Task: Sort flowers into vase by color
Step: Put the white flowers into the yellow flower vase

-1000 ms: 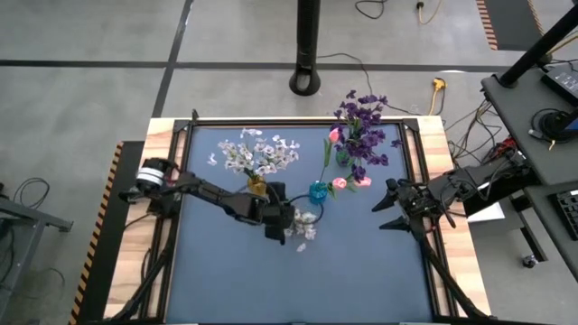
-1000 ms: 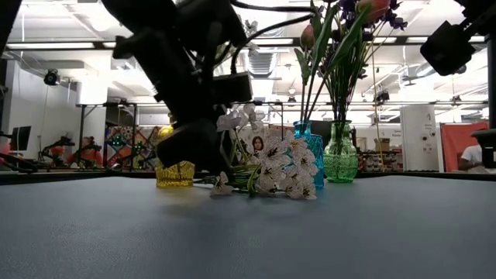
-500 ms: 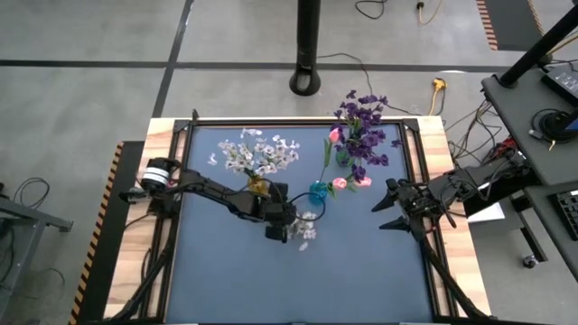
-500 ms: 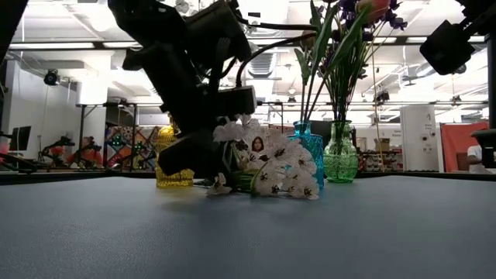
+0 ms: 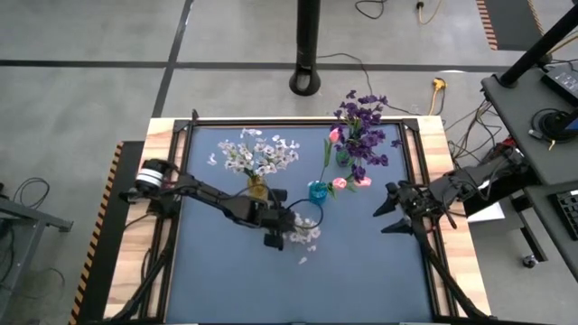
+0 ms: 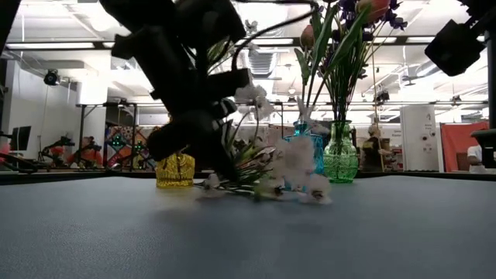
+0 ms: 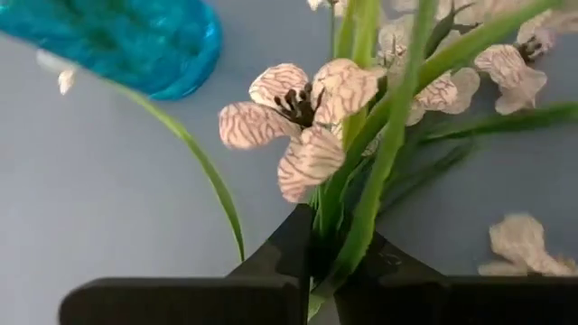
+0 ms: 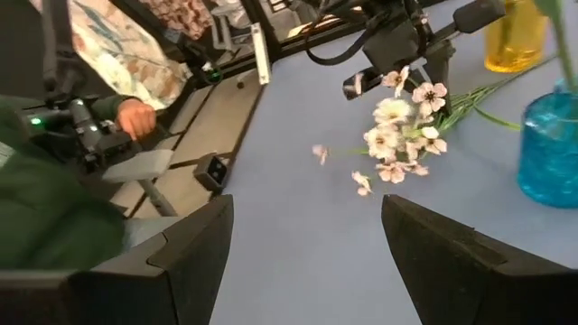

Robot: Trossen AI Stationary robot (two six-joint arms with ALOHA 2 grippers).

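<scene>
A white flower spray (image 5: pixel 305 233) lies at the table's middle, and my left gripper (image 5: pixel 278 236) is shut on its green stems. Behind it stand a yellow vase (image 5: pixel 257 187) holding white flowers (image 5: pixel 260 155), a blue vase (image 5: pixel 318 191) with pink tulips (image 5: pixel 348 182), and a green vase (image 5: pixel 344 156) with purple flowers (image 5: pixel 363 126). My right gripper (image 5: pixel 386 212) waits open at the table's right side, touching nothing. My left gripper pinches the spray's bunched green stems (image 7: pixel 336 236) between its two fingers, just below the blossoms. The fingers slant down from the table's left and lie across the stems. The blossom end (image 6: pixel 298 186) sits low at the table top, and one blossom (image 6: pixel 252 93) stands up higher.
A loose petal (image 5: pixel 302 261) lies on the blue mat toward the near edge. The three vases stand close behind the held spray. Beyond the table's edge, the right wrist view shows a person's hand (image 8: pixel 135 116) on a controller. The mat's near half is free room.
My left gripper has shut on the spray's stems and drawn a little toward the table's near edge. The spray has shifted with it: its blossoms have swung and spread toward the right in the low view, and one blossom now stands up higher.
</scene>
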